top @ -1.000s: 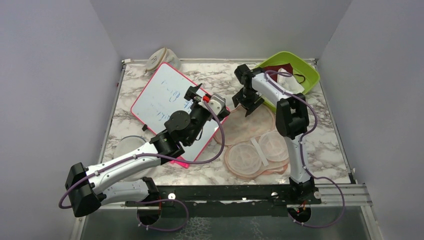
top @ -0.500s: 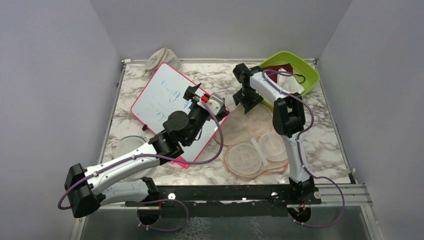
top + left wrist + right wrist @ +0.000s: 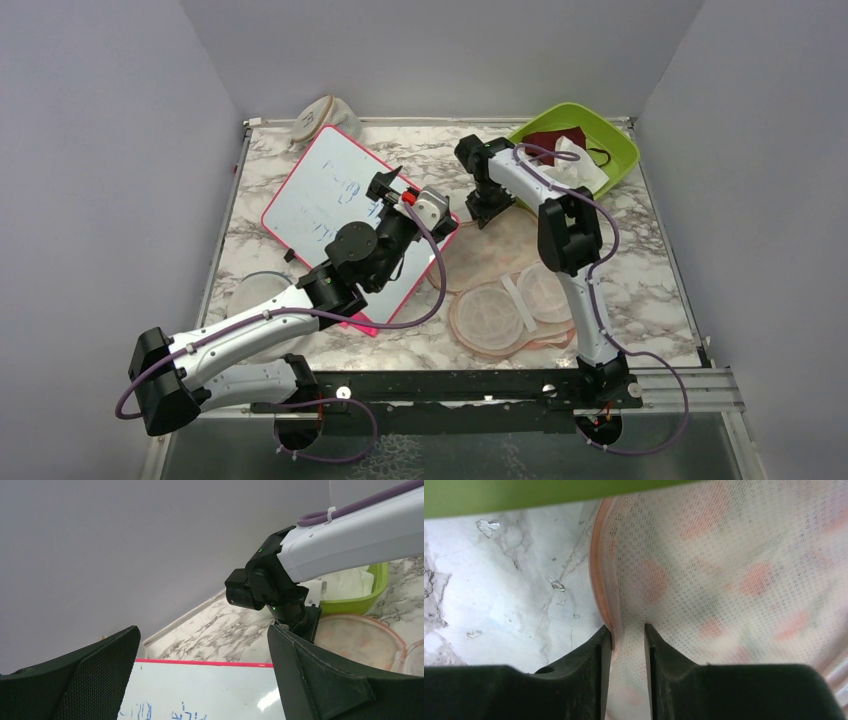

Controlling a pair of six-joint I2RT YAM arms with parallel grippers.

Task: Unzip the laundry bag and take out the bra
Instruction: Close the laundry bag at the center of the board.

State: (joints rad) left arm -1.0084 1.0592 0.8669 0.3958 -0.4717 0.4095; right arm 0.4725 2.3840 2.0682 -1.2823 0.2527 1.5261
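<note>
the right gripper (image 3: pixel 628 647) is drawn nearly together, still closing over a narrow strip of the laundry bag (image 3: pixel 734 580) right at its pink edging (image 3: pixel 597 580); whether a zip pull sits between the pads cannot be told; this is the bag's far end, flat on the worktop (image 3: pixel 499 580) just beside the green tub (image 3: pixel 549 492); the rest of the bag stretches back toward the arm bases; a white garment that looks like the bra (image 3: pixel 583 163) lies in that tub next to a maroon mask (image 3: pixel 548 140), outside the bag; the left gripper (image 3: pixel 202 645) hangs spread wide above the whiteboard (image 3: pixel 320 195), holding nothing, well apart from the bag.

to do this step well, the grip should be on the zip pull, not only on soft mesh, which would just bunch and lift; the pull ought to run low along the curved edging, never straight up; the idle left gripper could pin the bag's near half so the zip travels and the bag does not slide.
</note>
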